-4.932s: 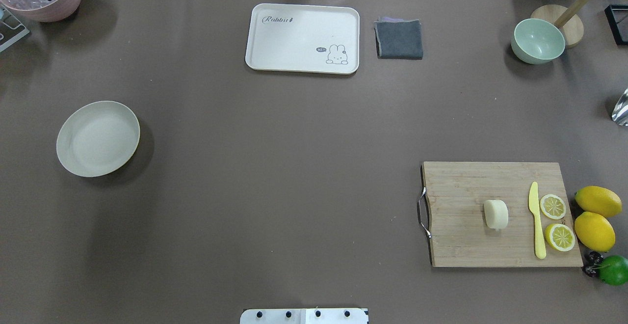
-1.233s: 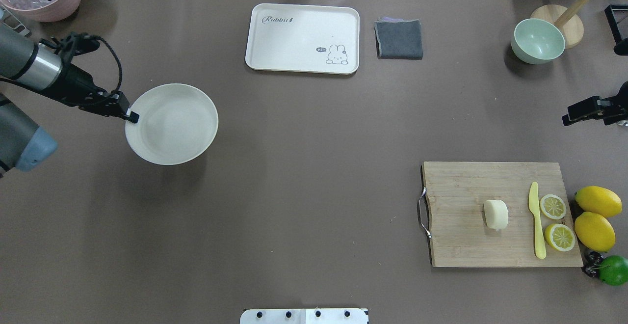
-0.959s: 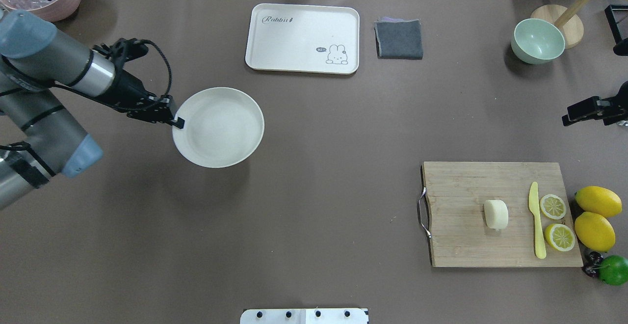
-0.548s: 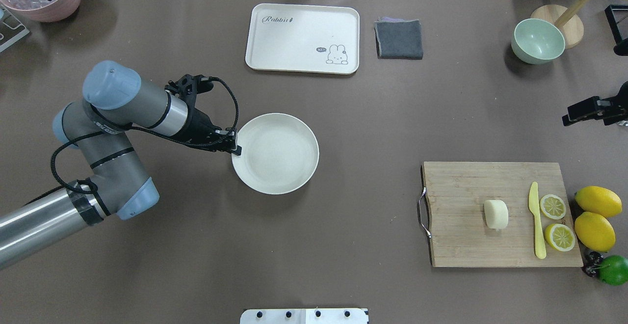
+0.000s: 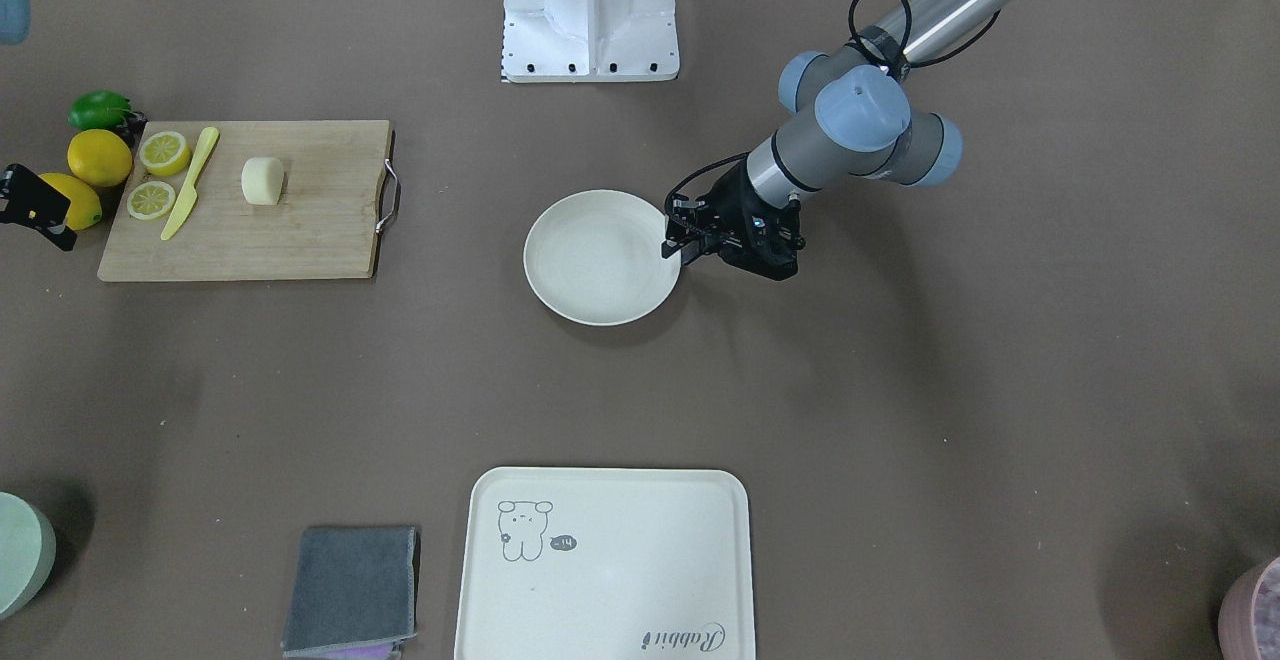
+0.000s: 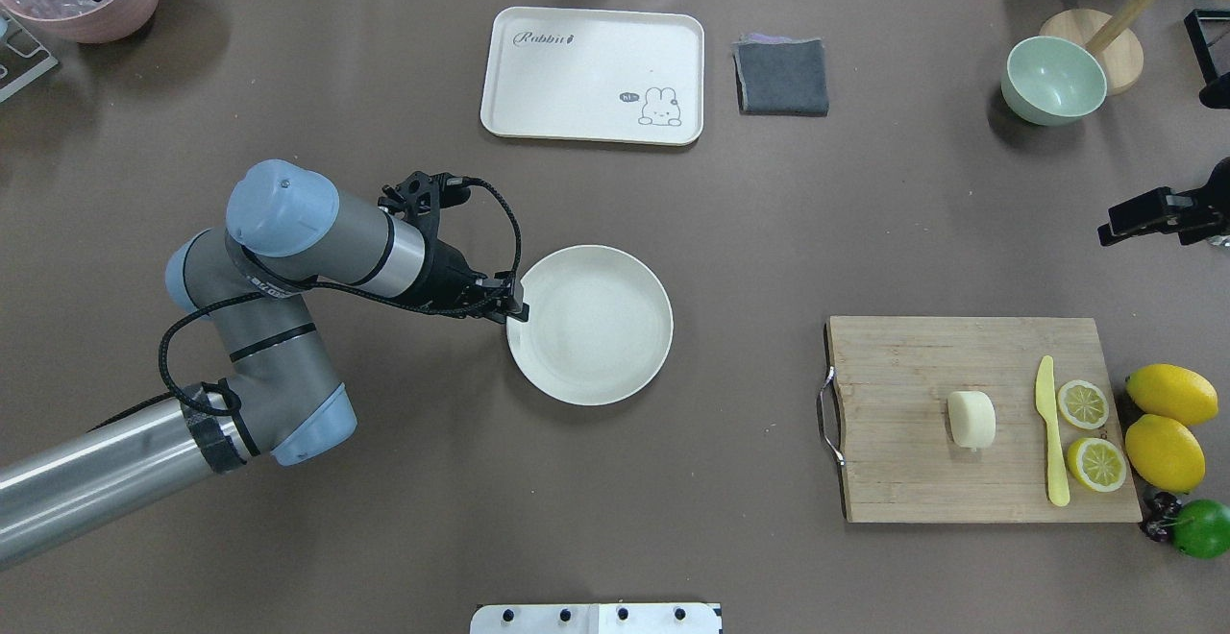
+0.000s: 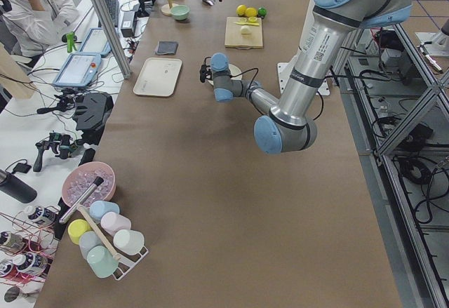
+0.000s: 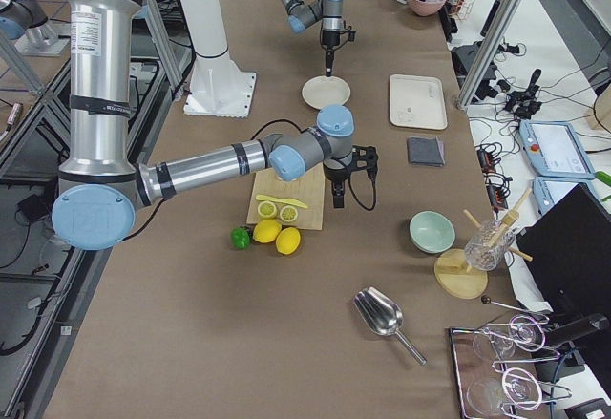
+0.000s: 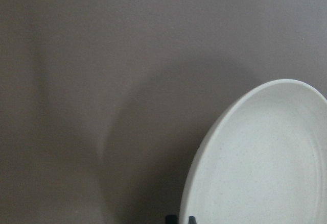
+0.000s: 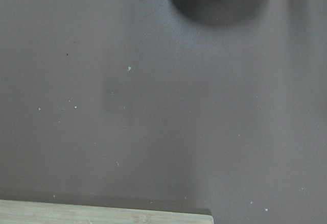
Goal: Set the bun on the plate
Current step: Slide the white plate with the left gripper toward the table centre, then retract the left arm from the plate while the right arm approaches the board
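Observation:
The round off-white plate (image 6: 589, 325) is near the table's middle, also seen in the front view (image 5: 603, 257). My left gripper (image 6: 517, 312) is shut on its left rim, and the wrist view shows the rim (image 9: 204, 152) running between the fingertips. A wide shadow beside the plate suggests it hangs a little above the table. The pale cream bun (image 6: 971, 420) lies on the wooden cutting board (image 6: 913, 375) far to the right, untouched. My right gripper (image 6: 1119, 226) hovers at the right edge, beyond the board; whether it is open or shut I cannot tell.
On the board beside the bun lie a yellow knife (image 6: 1052, 432) and two lemon slices (image 6: 1083, 403). Whole lemons (image 6: 1170, 394) and a lime (image 6: 1201, 528) sit right of it. A cream tray (image 6: 593, 75), grey cloth (image 6: 782, 77) and green bowl (image 6: 1053, 80) line the far side.
My left arm has carried the plate from the far left rightward and nearer, toward the table's middle. The bun has stayed put, while the right gripper has moved sideways and down.

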Motion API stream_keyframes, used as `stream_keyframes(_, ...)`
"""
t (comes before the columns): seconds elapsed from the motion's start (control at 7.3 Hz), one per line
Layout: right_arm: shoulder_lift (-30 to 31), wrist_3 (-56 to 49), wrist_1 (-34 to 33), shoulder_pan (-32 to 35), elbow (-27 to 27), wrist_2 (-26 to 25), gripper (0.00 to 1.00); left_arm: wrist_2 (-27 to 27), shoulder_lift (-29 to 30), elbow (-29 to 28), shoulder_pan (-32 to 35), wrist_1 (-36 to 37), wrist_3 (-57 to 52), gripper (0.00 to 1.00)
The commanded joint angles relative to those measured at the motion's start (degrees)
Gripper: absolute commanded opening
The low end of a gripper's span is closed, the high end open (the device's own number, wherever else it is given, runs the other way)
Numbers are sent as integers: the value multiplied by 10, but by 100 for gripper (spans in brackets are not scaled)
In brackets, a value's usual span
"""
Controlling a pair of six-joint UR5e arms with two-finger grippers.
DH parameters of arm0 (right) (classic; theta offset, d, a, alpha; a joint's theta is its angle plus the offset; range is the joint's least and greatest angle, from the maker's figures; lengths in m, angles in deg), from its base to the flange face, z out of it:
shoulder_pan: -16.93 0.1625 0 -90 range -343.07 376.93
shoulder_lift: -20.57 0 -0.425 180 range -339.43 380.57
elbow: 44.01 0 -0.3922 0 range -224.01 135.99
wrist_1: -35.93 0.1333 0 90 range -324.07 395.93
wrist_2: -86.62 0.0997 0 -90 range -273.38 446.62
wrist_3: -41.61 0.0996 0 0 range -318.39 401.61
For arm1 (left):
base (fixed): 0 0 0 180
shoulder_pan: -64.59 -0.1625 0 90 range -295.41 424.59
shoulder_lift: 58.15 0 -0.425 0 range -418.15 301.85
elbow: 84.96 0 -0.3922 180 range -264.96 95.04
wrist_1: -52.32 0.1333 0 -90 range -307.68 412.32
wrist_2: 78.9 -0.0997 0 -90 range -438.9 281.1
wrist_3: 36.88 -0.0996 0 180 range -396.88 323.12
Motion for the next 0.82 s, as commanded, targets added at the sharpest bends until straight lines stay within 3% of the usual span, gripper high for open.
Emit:
stream_keyframes(0.0, -14, 61, 9, -27, 4, -4, 100, 3, 7, 3, 22, 8, 10, 94)
stream_keyframes(0.14, -25, 105, 16, -56, 5, -27, 100, 17, 3, 10, 48, 23, 9, 97)
stream_keyframes(0.41, -37, 218, 16, -147, 25, -98, 100, 126, -22, 33, 159, 74, -28, 97)
stream_keyframes(0.68, -30, 296, 38, -226, 50, -144, 100, 199, -58, 42, 275, 158, -202, 97)
